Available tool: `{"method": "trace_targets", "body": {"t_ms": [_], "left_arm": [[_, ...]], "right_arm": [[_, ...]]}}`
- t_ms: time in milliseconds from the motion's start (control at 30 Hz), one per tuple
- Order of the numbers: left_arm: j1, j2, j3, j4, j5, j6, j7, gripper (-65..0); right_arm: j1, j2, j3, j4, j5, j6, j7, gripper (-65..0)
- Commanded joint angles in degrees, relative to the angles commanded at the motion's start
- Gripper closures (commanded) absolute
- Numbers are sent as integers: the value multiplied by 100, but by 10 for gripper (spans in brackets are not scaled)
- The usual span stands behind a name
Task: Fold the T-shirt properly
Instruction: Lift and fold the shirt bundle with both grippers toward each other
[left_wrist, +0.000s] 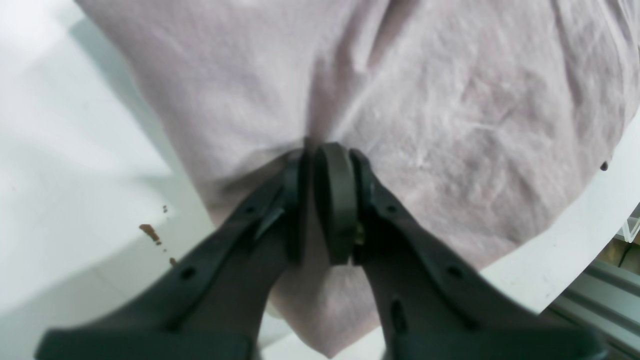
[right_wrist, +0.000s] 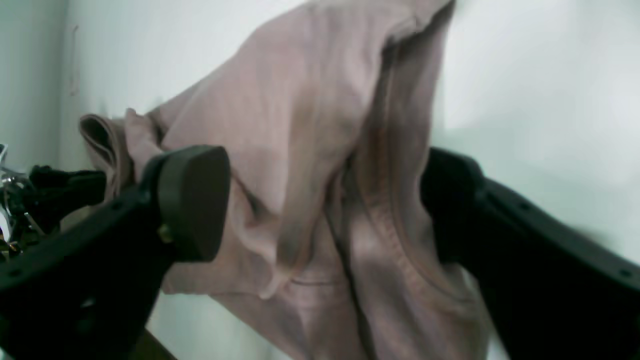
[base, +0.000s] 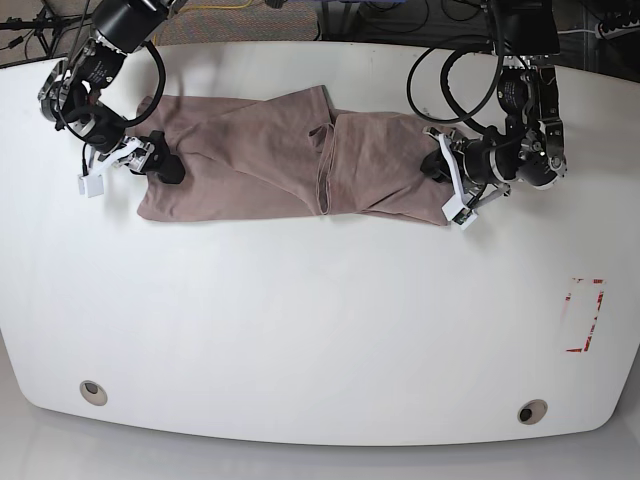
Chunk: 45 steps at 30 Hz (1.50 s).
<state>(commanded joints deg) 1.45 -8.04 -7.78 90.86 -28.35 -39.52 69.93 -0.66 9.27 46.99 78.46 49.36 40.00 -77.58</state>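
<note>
The dusty mauve T-shirt (base: 250, 160) lies in a long wrinkled band across the far half of the white table (base: 320, 330). At its right end in the base view, my left gripper (base: 441, 166) is shut on the cloth. The left wrist view shows the T-shirt (left_wrist: 450, 100) pinched between the left gripper's (left_wrist: 312, 150) black pads. At the cloth's other end, my right gripper (base: 163, 166) is open. In the right wrist view a bunched, seamed part of the T-shirt (right_wrist: 300, 125) lies between the right gripper's (right_wrist: 320, 200) wide-apart fingers (right_wrist: 195, 200).
A red marking (base: 585, 315) sits on the table at the right. Two round holes (base: 92, 390) (base: 530, 411) lie near the front edge. Cables run behind the table's far edge. The left wrist view shows the table rim (left_wrist: 575, 240) with a metal frame (left_wrist: 600, 295) beyond it.
</note>
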Motion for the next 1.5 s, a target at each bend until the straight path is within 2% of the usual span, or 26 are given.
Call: {"method": "trace_targets", "body": {"t_ms": [33,67,133,233,267,400,500,600,767,867,900,1033,1133,1300,1500], "left_arm": [[9,0,0,0,0,0,0,-67],[9,0,0,-9,0,0,0,-67],[18,0,0,-26,0,0,0,-67],[18,9,26,-44,18,53,0,-67],[18,9,35,-53,44,132,0,-67],[-18,44,325,-44,360,949,-9,-68],[-26,158,466,-44,484,1266,-9,-68],[-44,281,501,-44,519,1319,-9,-68],[-290,527,501,-211,519,1336,-9,-68],[-387,721,501,-580,519,1354,-9,-68],[-466,826,484,-782,527,1433,-26,-68],[-747,1134,501,-1292,765,1873,-290,-68],[-826,1301,501,-1635,826,2048,-580,-68],[-941,1512,501,-2092,800,2066,-835,-69],[-1011,1704,501,-2171,800,2066,-826,-69]], "right_arm": [[9,9,-53,0,0,0,26,-412],[9,9,-79,0,0,0,53,-380],[0,88,-176,0,0,0,185,-184],[0,193,-334,0,9,0,246,-24],[0,211,-369,0,26,0,246,-21],[-9,220,-422,431,0,0,246,-25],[-70,220,-431,923,-9,0,246,-25],[-158,220,-475,1547,-9,0,246,-25],[-229,220,-941,2585,-9,0,246,-25],[-264,220,-1213,3191,-9,0,264,-25],[-264,211,-1336,3367,-9,0,264,-25],[-246,193,-1811,3473,-9,0,273,-25],[-176,158,-2127,3578,-9,0,422,-25],[-167,220,-2936,3604,-18,0,993,-25],[-149,202,-3332,3587,-457,0,1415,-25]]}}
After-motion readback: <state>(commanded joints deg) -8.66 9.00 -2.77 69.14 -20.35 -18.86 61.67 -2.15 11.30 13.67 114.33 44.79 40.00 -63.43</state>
